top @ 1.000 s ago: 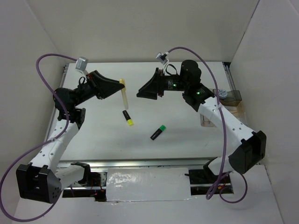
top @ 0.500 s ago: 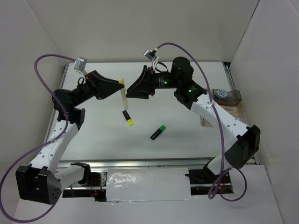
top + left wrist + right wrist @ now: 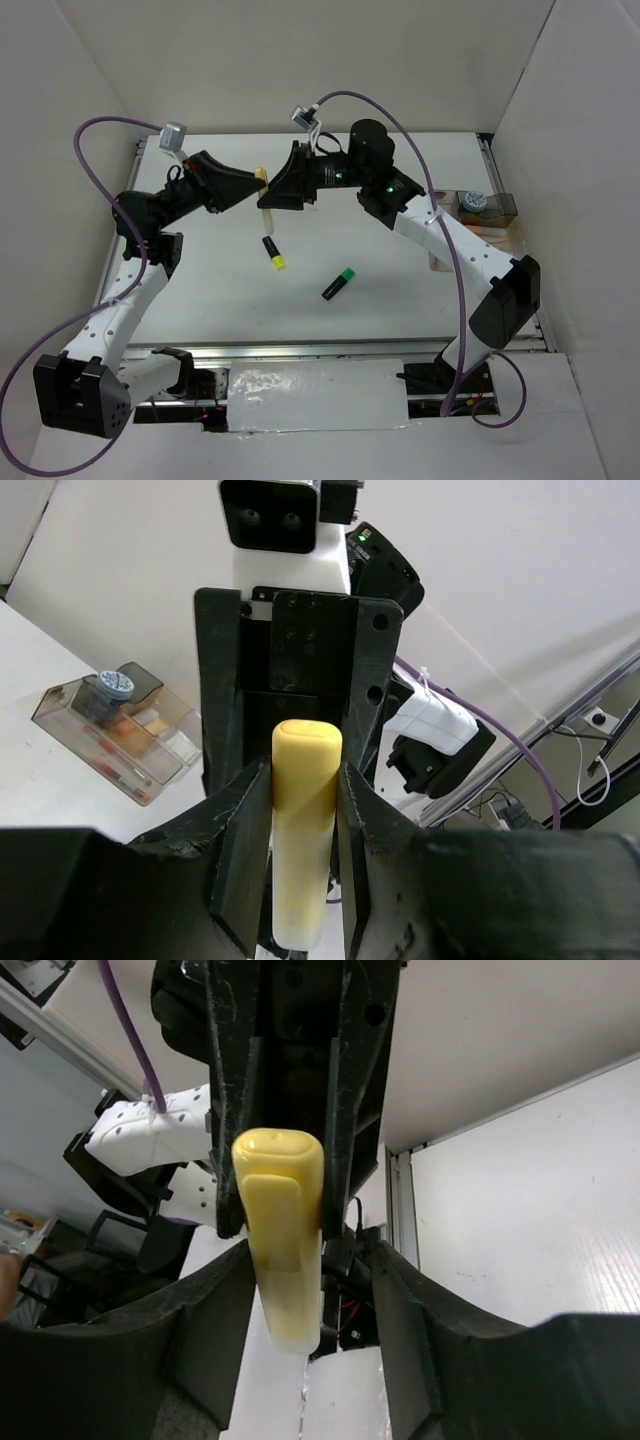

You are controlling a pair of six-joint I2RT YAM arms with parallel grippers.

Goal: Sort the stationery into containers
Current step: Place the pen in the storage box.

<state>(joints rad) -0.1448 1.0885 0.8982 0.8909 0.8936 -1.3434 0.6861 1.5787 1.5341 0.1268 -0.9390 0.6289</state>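
**Top external view is showing a stick handover taking shape above the worktop**

The left gripper (image 3: 258, 180) is clamping the pale yellow stick (image 3: 266, 208) near one end. It is holding the stick clear of the worktop (image 3: 400, 270), at about 11 o'clock from the worktop's centre. The right gripper (image 3: 270, 196) is facing it nose to nose. In the right wrist view its fingers are standing wide apart on either side of the stick (image 3: 283, 1230), apparently not touching it.

The stick is looking smooth, stiff and light, so it is probably going to slide under a weak pinch. The free length beyond the left fingers (image 3: 240, 830) is looking like the best place to take hold, across the broad sides and as deep in the jaws as possible.

The smoky organiser (image 3: 492, 208) is sitting at the 3 o'clock edge, with the blue-topped tub (image 3: 476, 200) in it. A yellow-capped highlighter (image 3: 273, 252) and a green-capped highlighter (image 3: 339, 284) are lying loose near the centre, toward 7 and 6 o'clock, and are waiting to be sorted.
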